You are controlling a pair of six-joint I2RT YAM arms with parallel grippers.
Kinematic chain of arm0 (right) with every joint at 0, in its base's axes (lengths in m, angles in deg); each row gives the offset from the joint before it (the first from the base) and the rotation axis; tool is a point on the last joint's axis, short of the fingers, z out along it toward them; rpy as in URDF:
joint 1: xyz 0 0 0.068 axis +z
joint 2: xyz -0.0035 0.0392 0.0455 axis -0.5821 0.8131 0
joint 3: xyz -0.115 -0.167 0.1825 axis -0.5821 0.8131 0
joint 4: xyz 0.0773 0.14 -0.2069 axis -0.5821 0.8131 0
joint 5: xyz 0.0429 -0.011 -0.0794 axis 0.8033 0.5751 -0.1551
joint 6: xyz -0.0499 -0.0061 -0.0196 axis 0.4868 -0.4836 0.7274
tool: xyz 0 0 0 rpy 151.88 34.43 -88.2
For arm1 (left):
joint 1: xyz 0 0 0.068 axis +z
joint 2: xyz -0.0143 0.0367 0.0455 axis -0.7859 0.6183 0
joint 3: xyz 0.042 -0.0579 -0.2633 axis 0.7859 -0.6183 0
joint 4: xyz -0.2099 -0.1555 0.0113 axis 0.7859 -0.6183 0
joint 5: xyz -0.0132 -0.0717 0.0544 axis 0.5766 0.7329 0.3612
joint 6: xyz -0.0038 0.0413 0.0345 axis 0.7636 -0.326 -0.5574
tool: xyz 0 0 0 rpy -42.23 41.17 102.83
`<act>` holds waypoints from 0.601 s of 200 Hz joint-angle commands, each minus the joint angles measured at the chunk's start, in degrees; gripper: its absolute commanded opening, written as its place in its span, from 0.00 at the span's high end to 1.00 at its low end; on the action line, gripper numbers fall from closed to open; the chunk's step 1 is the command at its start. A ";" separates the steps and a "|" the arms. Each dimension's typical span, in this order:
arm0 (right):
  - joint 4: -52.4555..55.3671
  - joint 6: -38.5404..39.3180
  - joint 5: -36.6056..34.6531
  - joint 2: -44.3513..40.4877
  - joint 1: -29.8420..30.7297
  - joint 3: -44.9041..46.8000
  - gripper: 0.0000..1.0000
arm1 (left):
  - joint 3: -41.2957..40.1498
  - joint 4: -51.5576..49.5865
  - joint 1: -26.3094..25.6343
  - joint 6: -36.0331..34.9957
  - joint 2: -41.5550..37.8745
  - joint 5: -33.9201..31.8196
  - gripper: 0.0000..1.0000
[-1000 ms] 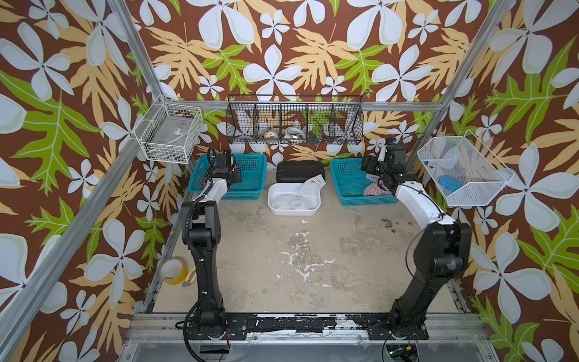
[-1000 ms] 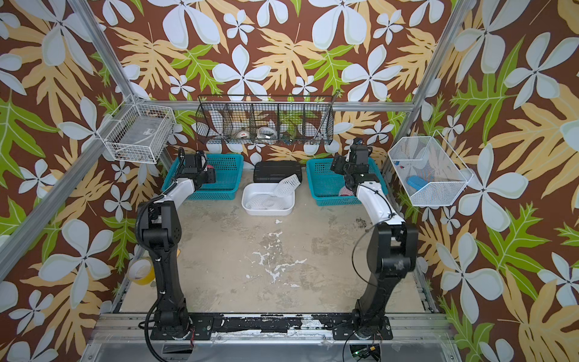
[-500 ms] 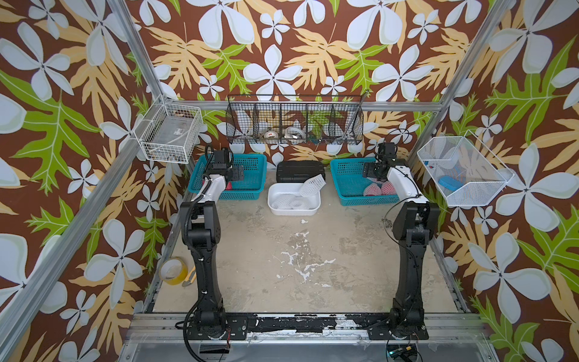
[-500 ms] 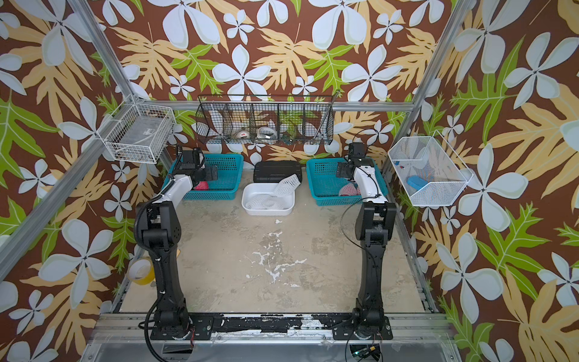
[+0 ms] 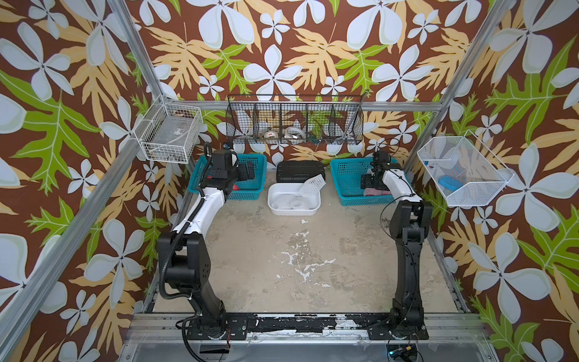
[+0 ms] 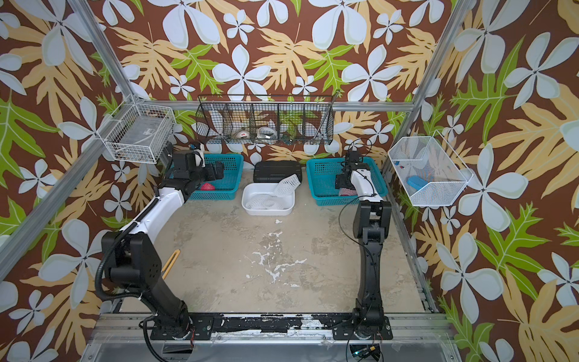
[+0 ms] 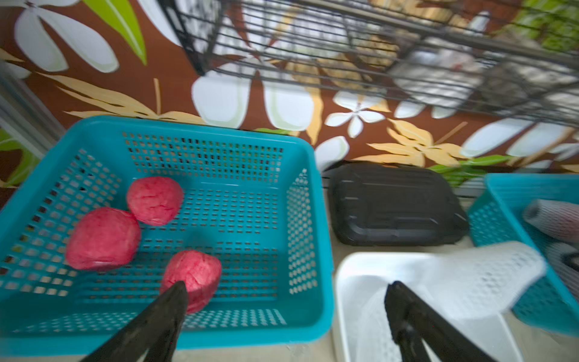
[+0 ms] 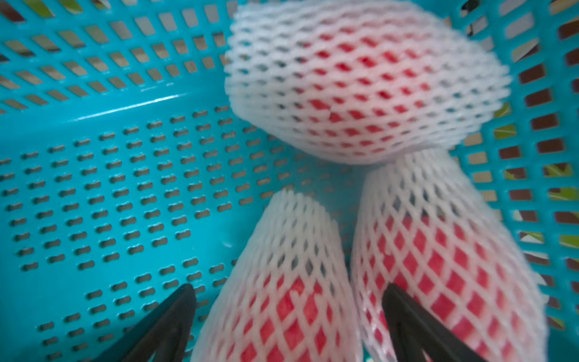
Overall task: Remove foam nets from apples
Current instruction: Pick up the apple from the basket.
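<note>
Right wrist shows right gripper spread wide over three apples wrapped in foam nets inside teal basket, left gripper spread too; closing here could pinch two nets together.

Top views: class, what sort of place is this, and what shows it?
Likely a robot test cell, not a home or shop: an aluminium frame lined with floral-print panels, a left arm and right arm bolted to a base rail, and teal baskets.
</note>
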 commanded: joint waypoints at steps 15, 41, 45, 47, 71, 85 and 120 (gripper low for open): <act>0.44 -1.09 3.76 0.29 0.22 0.96 0.04 | -10.17 13.28 -1.44 8.97 -6.26 3.55 0.00; -0.17 -1.25 6.24 1.05 1.18 1.04 0.05 | -11.06 13.31 -2.82 9.05 -5.40 3.86 0.00; -0.26 -1.33 6.23 1.04 1.29 1.02 0.06 | -11.10 13.30 -2.82 9.03 -5.26 3.90 0.00; -0.32 -1.42 6.20 1.14 1.36 1.08 0.06 | -11.17 13.30 -2.82 9.05 -5.17 4.01 0.00; -1.34 -2.20 7.46 1.26 1.73 2.06 0.11 | -11.67 13.76 -2.86 9.44 -4.62 4.72 0.00; -1.29 -2.64 8.55 1.41 1.83 2.09 0.14 | -11.95 13.93 -3.07 10.31 -4.87 5.43 0.00; -3.10 -3.04 9.04 0.18 2.44 3.31 0.28 | -12.32 15.73 -4.18 11.99 -5.51 6.51 0.00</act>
